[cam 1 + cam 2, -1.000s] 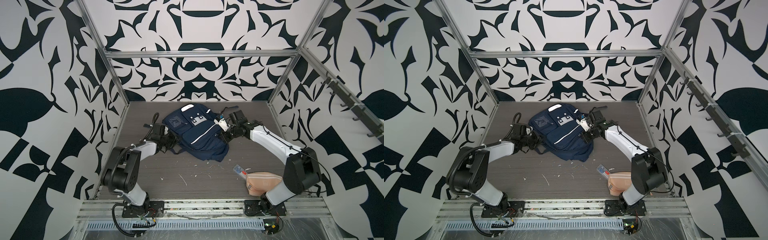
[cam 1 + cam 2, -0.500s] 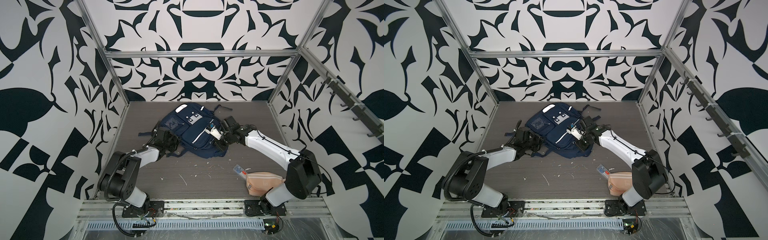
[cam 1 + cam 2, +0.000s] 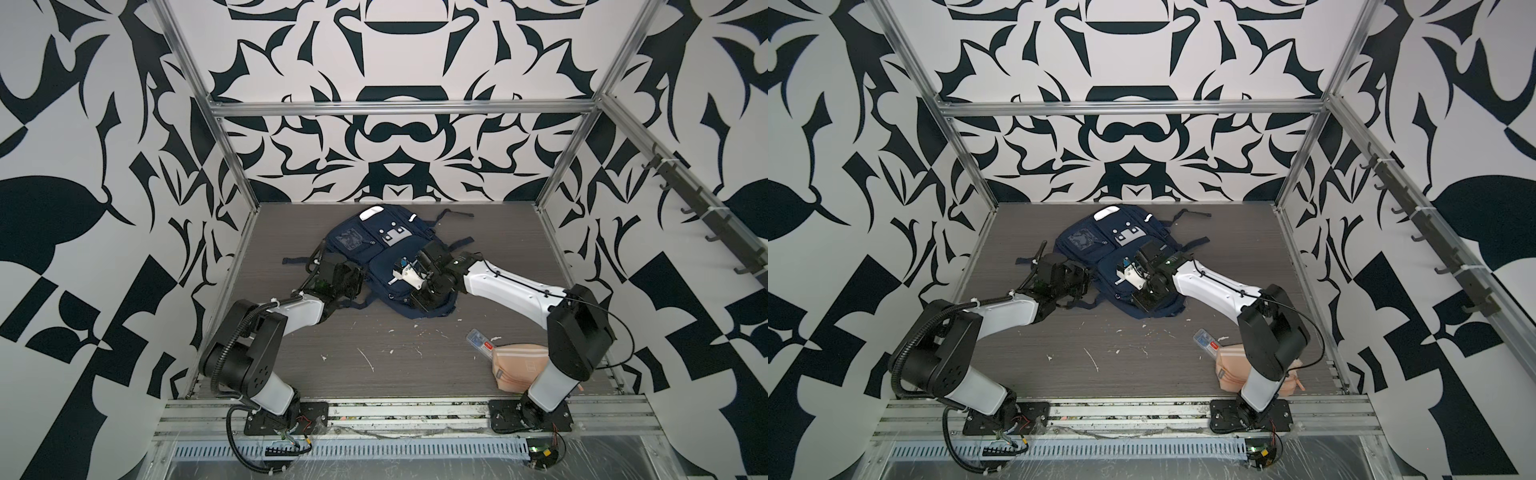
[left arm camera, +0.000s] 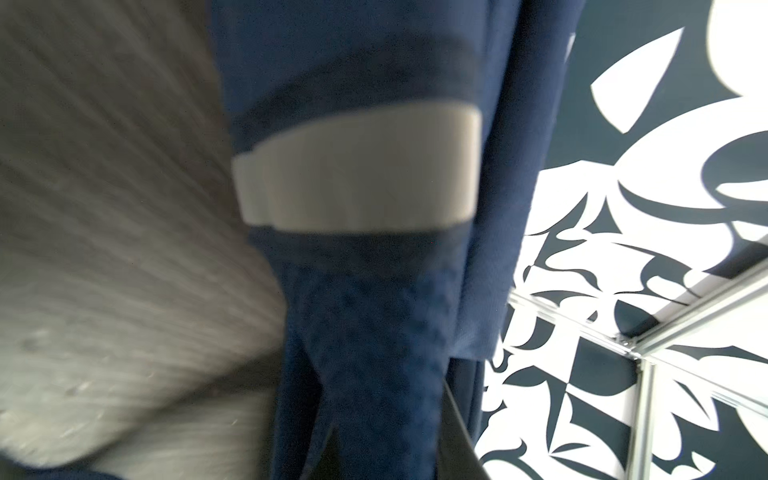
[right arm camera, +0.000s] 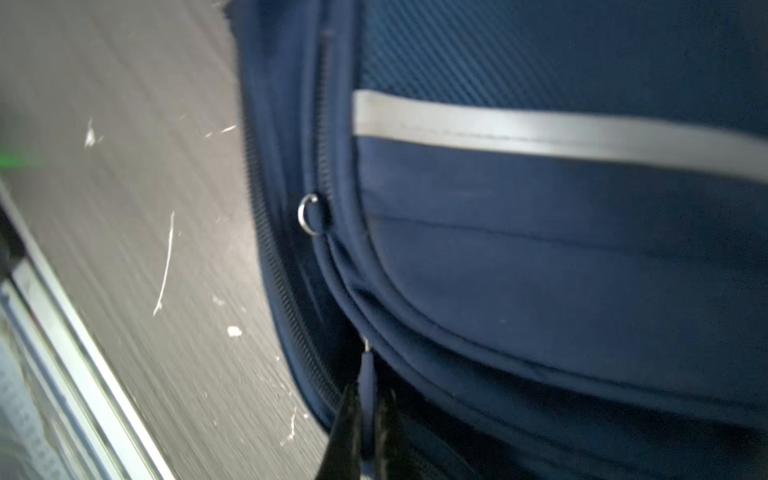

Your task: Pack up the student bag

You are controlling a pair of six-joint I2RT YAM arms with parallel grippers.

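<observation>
— Where does the student bag (image 3: pixel 376 259) lie?

— Flat on the tabletop (image 3: pixel 332 357) with its front pockets up, out toward 12 o'clock from the middle. Loose straps trail off at its 2 and 9 o'clock.

— What has the right arm got?

— The right jaws are pinched fully together on the zipper pull (image 5: pixel 367 370), near the bag's 5 o'clock corner. That is on the seam rimming the pocket with the reflective stripe (image 5: pixel 540 133). The dark fingers (image 5: pixel 347 419) clamp the tab from both sides. I'd judge that's to run the slider round and open a compartment.

— And the left?

— The left jaws sit at the bag's 8 o'clock edge, nearly closed, apparently on a padded strap (image 4: pixel 365 353) that runs straight into them. Both fingers show, one on each side of the strap. Holding there would anchor the soft bag, so the zip slides instead of the whole bag dragging.

— Anything to pack?

— A peach pouch (image 3: pixel 519 365) and a clear case (image 3: pixel 480 338) wait at 4 o'clock beside the right arm's base, well apart from the bag. I'd say packing hasn't begun.
</observation>
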